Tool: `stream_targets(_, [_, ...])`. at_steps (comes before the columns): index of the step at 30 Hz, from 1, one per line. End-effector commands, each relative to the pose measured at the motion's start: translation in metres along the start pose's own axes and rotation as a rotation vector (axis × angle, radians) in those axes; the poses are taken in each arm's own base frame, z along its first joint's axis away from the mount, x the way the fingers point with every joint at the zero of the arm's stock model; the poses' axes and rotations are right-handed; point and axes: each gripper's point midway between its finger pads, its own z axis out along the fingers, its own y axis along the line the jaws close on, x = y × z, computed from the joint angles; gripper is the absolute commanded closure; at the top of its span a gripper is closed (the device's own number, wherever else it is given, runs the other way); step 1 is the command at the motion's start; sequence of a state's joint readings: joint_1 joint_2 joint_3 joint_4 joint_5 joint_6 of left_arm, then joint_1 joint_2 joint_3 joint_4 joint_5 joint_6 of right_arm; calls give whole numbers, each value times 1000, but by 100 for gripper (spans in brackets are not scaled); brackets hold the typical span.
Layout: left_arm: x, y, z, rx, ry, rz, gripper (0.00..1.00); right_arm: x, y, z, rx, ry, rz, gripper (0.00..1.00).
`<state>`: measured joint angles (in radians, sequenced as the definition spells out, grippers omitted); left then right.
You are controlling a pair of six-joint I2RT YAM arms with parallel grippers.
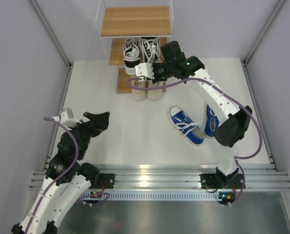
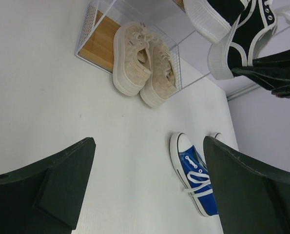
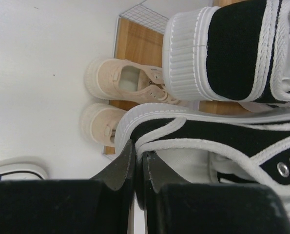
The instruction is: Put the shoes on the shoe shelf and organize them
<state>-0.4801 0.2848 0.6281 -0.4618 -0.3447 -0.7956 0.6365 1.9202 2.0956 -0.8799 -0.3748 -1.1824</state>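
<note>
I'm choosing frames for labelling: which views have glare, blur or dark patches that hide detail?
Top external: even light, soft shadows, glare only on the metal rail at the bottom. Left wrist: the left gripper's fingers are dark, featureless shapes, while the beige shoes look sharp. Right wrist: the black-and-white sneaker crowds the lens, slightly soft, and the right gripper is near-black.

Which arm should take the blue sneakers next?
Probably right: blue sneakers lie on its side, though the right end effector is shut on the black-and-white sneaker; left end effector is open but farther.

White tabletop [image 1: 110, 126] enclosed by pale lilac walls [image 1: 18, 73], aluminium rail [image 1: 159, 178] at near edge
</note>
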Motion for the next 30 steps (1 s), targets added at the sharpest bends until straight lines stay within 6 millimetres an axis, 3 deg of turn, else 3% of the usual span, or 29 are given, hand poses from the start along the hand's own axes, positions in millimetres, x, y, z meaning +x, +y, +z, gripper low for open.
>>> stream_targets(1, [-6, -12, 5, 41, -24, -11, 2, -25, -54, -36, 184, -45, -139, 97])
stream_targets(15, [-5, -14, 8, 49, -19, -13, 2, -14, -79, -40, 273, -8, -92, 96])
stream_targets(24, [-4, -15, 9, 51, -14, -18, 2, -5, -83, -32, 278, 5, -101, 92])
stream_targets(30, [-4, -15, 8, 57, -15, -23, 2, -1, -86, -27, 285, 10, -102, 84])
